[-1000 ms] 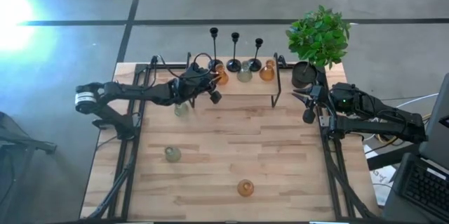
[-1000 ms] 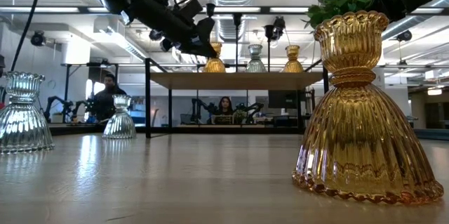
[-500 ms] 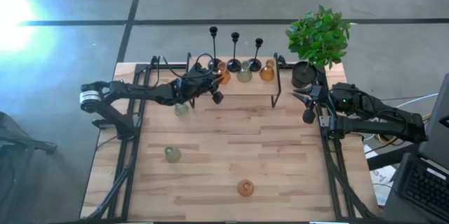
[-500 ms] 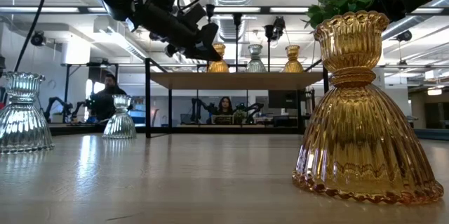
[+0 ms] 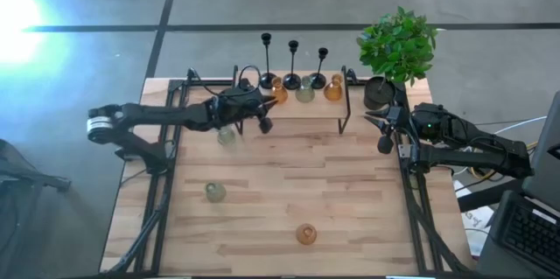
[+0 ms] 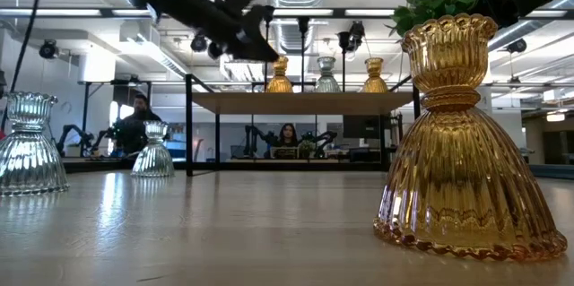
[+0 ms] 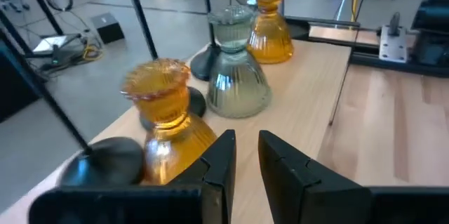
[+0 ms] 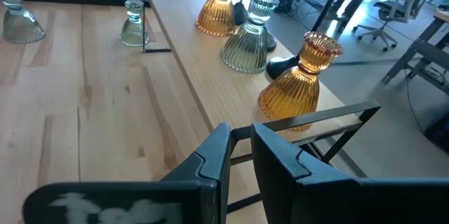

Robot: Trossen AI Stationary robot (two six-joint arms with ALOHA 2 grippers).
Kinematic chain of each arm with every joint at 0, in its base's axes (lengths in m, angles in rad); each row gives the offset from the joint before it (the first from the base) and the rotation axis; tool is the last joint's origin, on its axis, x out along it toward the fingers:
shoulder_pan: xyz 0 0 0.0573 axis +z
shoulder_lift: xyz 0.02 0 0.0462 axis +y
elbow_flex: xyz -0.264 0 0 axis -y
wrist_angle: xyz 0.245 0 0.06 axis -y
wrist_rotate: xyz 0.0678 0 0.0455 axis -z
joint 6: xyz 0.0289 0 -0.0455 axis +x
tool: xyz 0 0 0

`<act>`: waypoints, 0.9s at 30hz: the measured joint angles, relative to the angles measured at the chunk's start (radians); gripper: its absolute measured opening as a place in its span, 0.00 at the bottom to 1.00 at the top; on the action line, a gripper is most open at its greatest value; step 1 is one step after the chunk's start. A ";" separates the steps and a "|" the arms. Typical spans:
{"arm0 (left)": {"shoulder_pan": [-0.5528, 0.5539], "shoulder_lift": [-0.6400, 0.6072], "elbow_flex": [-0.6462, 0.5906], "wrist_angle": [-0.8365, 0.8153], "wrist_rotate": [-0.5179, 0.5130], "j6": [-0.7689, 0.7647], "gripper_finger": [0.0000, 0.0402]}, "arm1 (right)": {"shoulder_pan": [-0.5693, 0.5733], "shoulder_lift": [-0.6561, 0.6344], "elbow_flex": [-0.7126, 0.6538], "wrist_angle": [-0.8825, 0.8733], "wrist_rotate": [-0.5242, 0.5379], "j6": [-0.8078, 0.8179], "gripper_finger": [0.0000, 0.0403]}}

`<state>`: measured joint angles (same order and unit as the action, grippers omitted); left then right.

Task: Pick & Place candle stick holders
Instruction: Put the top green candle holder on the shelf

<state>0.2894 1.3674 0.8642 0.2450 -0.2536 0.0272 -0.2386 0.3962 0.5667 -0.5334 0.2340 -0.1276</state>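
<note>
While both arms hang over the tabletop's far half, we see the left gripper raised just before the small shelf at the far edge, its fingers a narrow slit apart and clamped on nothing. On that shelf stand three glass holders in a row: amber, pale green, amber. Behind them rise three black candlesticks. Two pale green holders sit on the tabletop toward its left edge, and one amber holder stands near the near edge. We find the right gripper waiting at the right edge, beside the potted plant, fingers likewise nearly together and empty.
</note>
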 joint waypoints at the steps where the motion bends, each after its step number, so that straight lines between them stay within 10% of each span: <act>1: 0.000 -0.029 0.003 -0.035 0.001 0.002 0.17 | 0.000 0.000 0.000 0.000 0.000 0.000 0.13; 9: 0.001 -0.296 0.053 -0.484 0.062 -0.007 0.17 | 0.000 0.000 0.000 0.000 0.000 0.000 0.13; 21: -0.001 -0.465 0.186 -1.181 0.687 0.112 0.17 | 0.000 0.000 0.000 0.000 0.000 0.000 0.13; 27: -0.005 -0.454 0.232 -1.426 0.658 0.158 0.17 | 0.000 0.000 0.000 0.000 0.000 0.000 0.13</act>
<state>0.2848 0.9130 1.0966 -1.1813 0.4046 0.1853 -0.2386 0.3962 0.5667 -0.5334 0.2340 -0.1276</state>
